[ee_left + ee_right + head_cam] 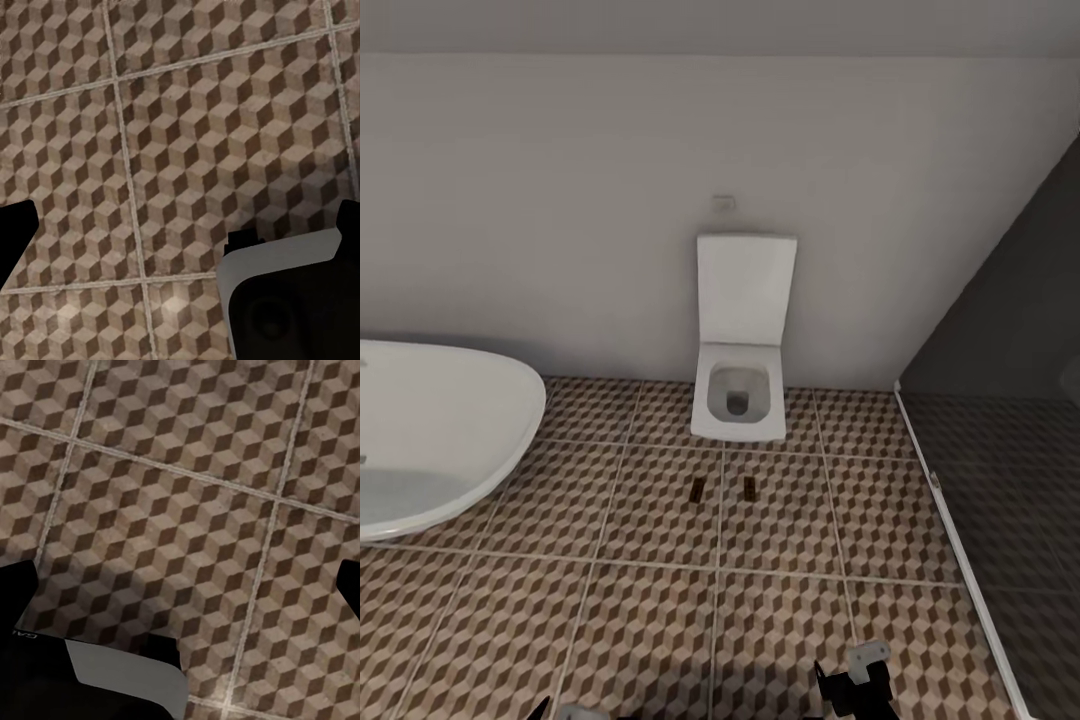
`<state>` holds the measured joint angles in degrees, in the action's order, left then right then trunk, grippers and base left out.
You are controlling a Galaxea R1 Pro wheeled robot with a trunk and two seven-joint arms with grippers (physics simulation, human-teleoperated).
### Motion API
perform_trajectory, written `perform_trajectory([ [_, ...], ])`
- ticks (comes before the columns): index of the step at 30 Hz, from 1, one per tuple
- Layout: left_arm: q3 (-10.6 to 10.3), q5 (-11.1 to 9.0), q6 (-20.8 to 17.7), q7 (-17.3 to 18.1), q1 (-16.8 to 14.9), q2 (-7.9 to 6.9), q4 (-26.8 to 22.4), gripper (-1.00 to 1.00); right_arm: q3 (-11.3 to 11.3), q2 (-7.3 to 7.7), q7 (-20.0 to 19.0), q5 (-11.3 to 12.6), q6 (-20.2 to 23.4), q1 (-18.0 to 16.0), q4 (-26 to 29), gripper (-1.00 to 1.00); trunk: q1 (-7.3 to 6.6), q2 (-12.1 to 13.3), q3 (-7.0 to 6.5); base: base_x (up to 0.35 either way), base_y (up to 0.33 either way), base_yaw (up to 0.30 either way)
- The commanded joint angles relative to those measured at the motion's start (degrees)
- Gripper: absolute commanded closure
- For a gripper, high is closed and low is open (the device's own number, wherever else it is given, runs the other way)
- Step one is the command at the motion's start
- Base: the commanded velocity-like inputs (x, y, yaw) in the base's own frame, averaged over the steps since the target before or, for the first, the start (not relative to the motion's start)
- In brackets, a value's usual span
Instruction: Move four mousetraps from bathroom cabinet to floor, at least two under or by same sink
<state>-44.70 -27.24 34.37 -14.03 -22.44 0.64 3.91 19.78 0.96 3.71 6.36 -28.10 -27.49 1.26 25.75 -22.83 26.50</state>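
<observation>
Ahead of our claws, well beyond both, two mousetraps [698, 489] [748, 487] lie flat on the floor [660, 610], side by side with a grout line between them, just in front of the toilet [739, 402]. We see the toilet's lid raised against the white wall [560, 200]. A white tub [430, 440] stands to the left of our left claw's side, and a dark glass panel [1010, 480] to the right of the right claw's. Our right claw [857, 682] shows at the lower edge of the head view; whether it is apart or together we cannot tell. Both wrist views look down on bare tiles, with dark fingertips [15, 240] [15, 589] at opposite edges: each claw stands apart, clamped on nothing.
</observation>
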Motion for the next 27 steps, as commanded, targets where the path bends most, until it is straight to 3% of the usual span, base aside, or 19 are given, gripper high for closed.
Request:
perform_trajectory([
  [1, -0.5, -0.2, 0.3, -0.2, -0.1, 0.07, 0.2, -1.00, 0.5, 0.00, 0.1, 0.6, -0.2, 0.0, 0.0, -1.00, 0.03, -0.1, -0.02, 0.000, 0.000, 0.000],
  [27, -0.5, -0.2, 0.2, -0.2, -0.1, 0.14, 0.2, -1.00, 0.5, 0.00, 0.1, 0.6, -0.2, 0.0, 0.0, -1.00, 0.03, -0.1, -2.43, 0.000, 0.000, 0.000],
])
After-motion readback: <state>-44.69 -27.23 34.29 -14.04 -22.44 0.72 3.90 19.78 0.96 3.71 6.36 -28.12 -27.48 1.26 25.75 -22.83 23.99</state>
